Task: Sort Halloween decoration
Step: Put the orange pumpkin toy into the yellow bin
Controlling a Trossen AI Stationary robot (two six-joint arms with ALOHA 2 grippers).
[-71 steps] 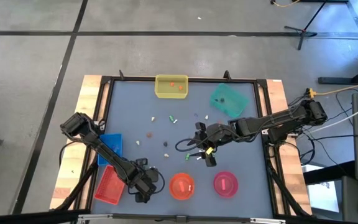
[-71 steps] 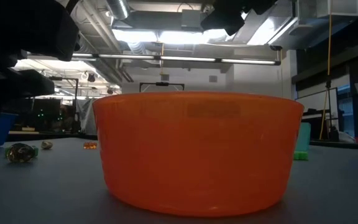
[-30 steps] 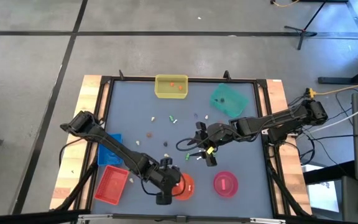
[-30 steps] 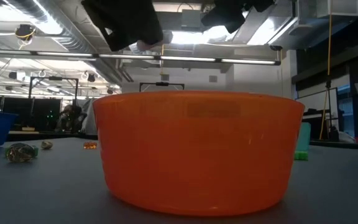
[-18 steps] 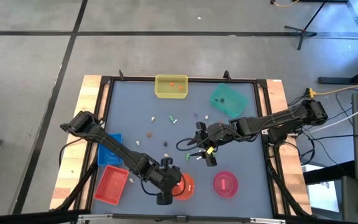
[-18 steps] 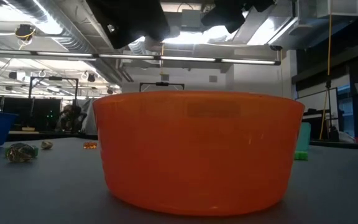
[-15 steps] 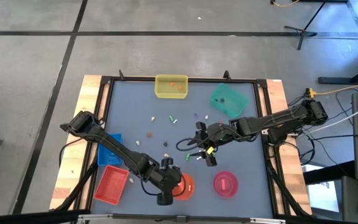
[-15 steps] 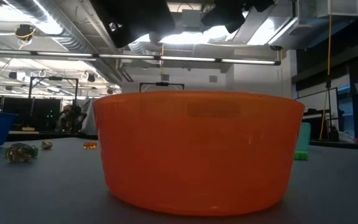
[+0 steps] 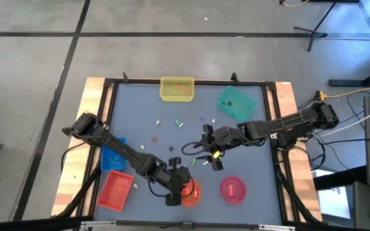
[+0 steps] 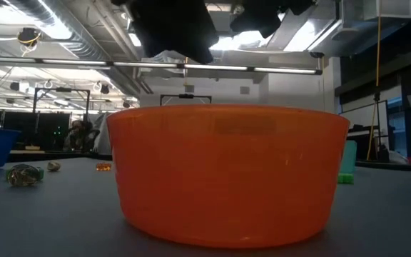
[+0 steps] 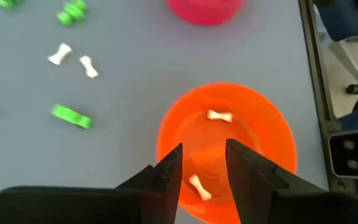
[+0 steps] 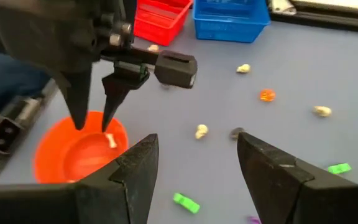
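My left gripper (image 9: 184,182) hangs open above the orange bowl (image 9: 189,192), fingers (image 11: 169,167) pointing down into it and holding nothing. Two white bone trinkets (image 11: 219,116) (image 11: 196,185) show inside the bowl (image 11: 278,127). One of them (image 12: 110,140) sits right under the left fingertips. More decorations lie scattered on the grey table: white, orange and dark ones (image 9: 153,136), green ones (image 11: 71,116). My right gripper (image 12: 196,144) hovers open over the table's middle right (image 9: 212,156), nothing between its fingers.
A yellow tray (image 9: 177,89) and a teal bowl (image 9: 236,101) stand at the far edge. A pink bowl (image 9: 232,188) sits right of the orange one. Blue tray (image 9: 114,151) and red tray (image 9: 114,190) stand at the left. The orange bowl (image 10: 227,175) fills the low view.
My left gripper has shifted a little toward the table's right edge, coming further over the orange bowl. My right arm has kept still.
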